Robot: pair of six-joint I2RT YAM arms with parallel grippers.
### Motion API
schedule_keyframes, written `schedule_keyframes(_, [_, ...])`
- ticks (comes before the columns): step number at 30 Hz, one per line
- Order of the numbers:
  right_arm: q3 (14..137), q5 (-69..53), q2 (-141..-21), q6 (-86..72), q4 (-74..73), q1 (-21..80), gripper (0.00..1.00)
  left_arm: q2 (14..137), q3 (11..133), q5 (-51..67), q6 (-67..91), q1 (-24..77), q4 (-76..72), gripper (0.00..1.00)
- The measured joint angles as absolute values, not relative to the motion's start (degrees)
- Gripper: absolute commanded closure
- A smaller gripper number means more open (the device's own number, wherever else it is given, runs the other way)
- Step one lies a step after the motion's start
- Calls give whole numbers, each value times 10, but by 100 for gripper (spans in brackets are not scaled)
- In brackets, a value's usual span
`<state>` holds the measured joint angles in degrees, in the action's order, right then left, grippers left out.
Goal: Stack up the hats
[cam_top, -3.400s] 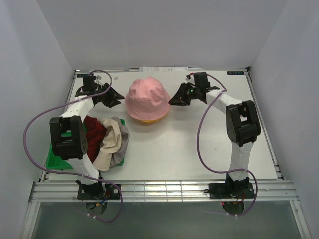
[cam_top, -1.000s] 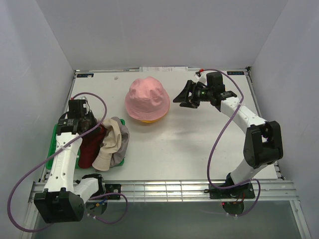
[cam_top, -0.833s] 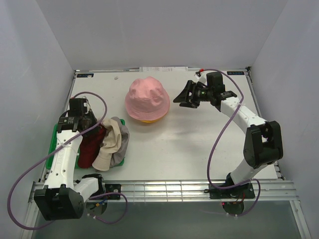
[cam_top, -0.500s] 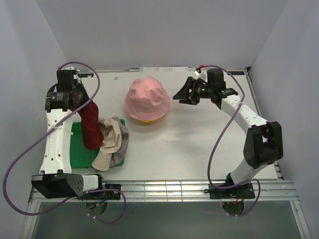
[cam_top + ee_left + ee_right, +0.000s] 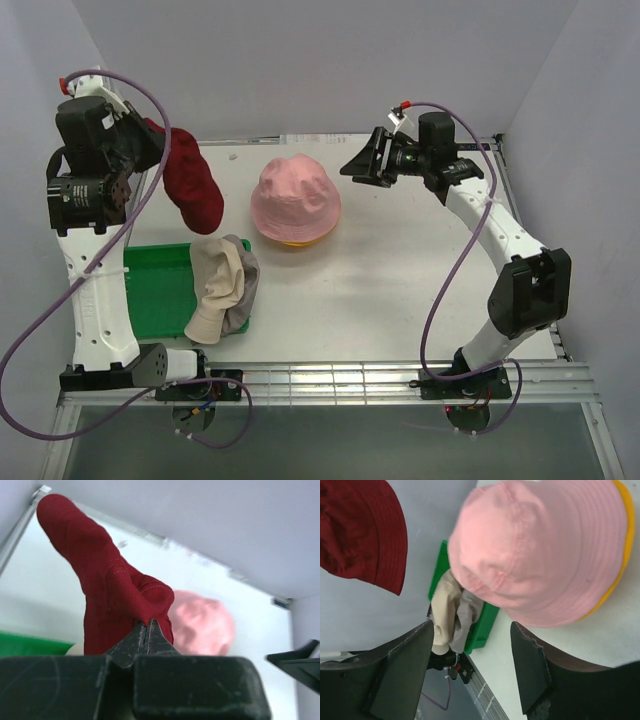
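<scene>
My left gripper [image 5: 146, 625] is shut on the dark red hat [image 5: 190, 180], which hangs in the air high above the table's left side, left of the stack. In the left wrist view the dark red hat [image 5: 107, 590] droops from the pinched jaws. The pink hat [image 5: 295, 197] sits on the yellow-orange hat [image 5: 300, 240] at the table's middle back, and the pink hat [image 5: 545, 550] fills the right wrist view. The cream-beige hat [image 5: 215, 280] and grey hat [image 5: 243, 290] lie crumpled on the tray's right edge. My right gripper [image 5: 365, 165] hovers open, right of the pink hat, holding nothing.
A flat green tray [image 5: 150, 290] lies at the near left, under the left arm. White walls enclose the table on three sides. The metal rail of the table's front edge [image 5: 330, 380] runs along the bottom.
My left gripper closed on the dark red hat in the tray and lifted it high up and back, uncovering the green tray. My right gripper rose well up beside the pink hat.
</scene>
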<state>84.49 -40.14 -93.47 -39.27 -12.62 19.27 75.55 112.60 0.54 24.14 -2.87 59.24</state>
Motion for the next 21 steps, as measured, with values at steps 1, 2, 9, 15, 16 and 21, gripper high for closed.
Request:
schedule_keyframes(1, [849,-406,-935,-400,-115,194,30,756,1133,20,249,-29,578,100])
schedule_keyframes(2, [852,-412,-935,-411,-101,195,29,756,1136,39,260,-29,559,100])
schedule_keyframes(9, [854,-448,-959,-555,60,210,24,768,1112,183,361,-29,413,100])
schedule_keyframes(15, [859,-444,-991,-662,167,242,22,789,1065,265,437,-22,291,100])
schedule_keyframes(16, [862,-440,-997,-676,180,249,22,791,1060,273,447,-20,274,100])
schedule_keyframes(21, [860,-418,-1016,-751,256,282,21,797,1050,297,482,-5,209,100])
